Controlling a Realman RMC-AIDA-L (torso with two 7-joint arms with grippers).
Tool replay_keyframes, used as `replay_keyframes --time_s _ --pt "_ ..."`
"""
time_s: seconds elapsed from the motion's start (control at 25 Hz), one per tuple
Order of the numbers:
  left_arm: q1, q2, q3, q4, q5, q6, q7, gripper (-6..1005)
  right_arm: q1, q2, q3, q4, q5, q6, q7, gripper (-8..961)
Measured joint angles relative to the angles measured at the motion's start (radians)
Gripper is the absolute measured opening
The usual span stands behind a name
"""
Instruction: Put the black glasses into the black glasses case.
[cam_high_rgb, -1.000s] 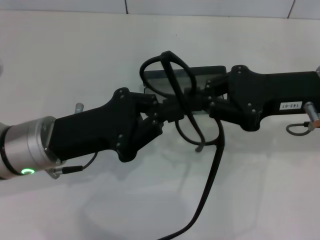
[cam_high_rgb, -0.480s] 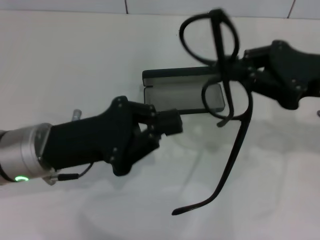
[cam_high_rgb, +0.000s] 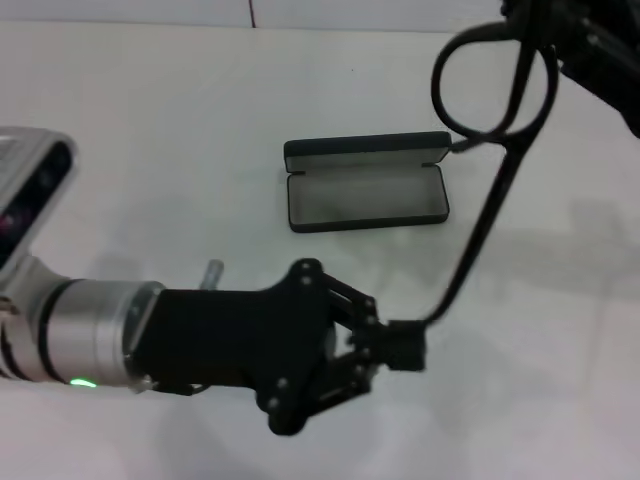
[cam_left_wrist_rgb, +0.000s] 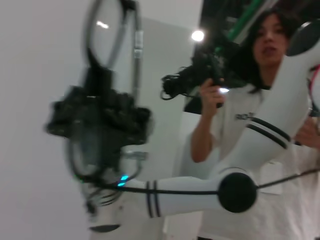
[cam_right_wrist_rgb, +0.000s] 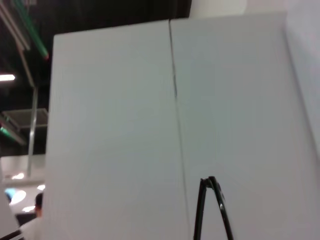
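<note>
Two grippers were in play. The right gripper (cam_high_rgb: 545, 35) sat high over the table's far right corner, pinching the black glasses (cam_high_rgb: 495, 90) at the bridge, so the lenses hung in the air and one temple arm trailed down toward the near side. The left gripper (cam_high_rgb: 405, 350) hovered well above the near middle of the white table (cam_high_rgb: 150, 150), its fingers drawn close together; the tip of that trailing temple arm met it, but whether it was pinched or merely touching could not be told. The black glasses case (cam_high_rgb: 365, 185) lay open, grey lining up, toward the table's far edge, well below the glasses and apart from both grippers.

The glasses looked light, thin and springy, with temple arms that would flex and lenses that would scratch or pop under a hard squeeze. Gripping the stiffer front frame by the bridge or hinge seemed safest; the slim arm would likely slip or bend.
</note>
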Motion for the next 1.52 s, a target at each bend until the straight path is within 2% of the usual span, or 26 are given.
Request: replay_keyframes --time_s 0.12,0.16,0.4,0.64,1.52 --pt "-0.016 -0.004 0.055 -0.003 -0.038 0.002 0.021 53 0.048 0.001 -0.004 0.105 0.012 0.006 -0.054 70" --pt "-0.019 -0.005 0.079 -0.005 -0.06 0.002 0.027 53 0.092 0.001 -0.008 0.195 0.011 0.013 -0.096 70" --pt "-0.027 -0.006 0.174 -0.008 -0.196 0.002 0.054 54 0.188 0.0 -0.068 0.369 -0.009 0.045 -0.164 69" --pt "-0.013 -0.004 0.172 -0.04 -0.269 -0.008 0.059 54 0.186 0.002 -0.157 0.369 -0.011 0.1 -0.177 69" --pt "-0.021 -0.001 0.171 -0.101 -0.329 -0.097 0.05 53 0.196 0.002 -0.243 0.357 -0.047 0.136 -0.171 70"
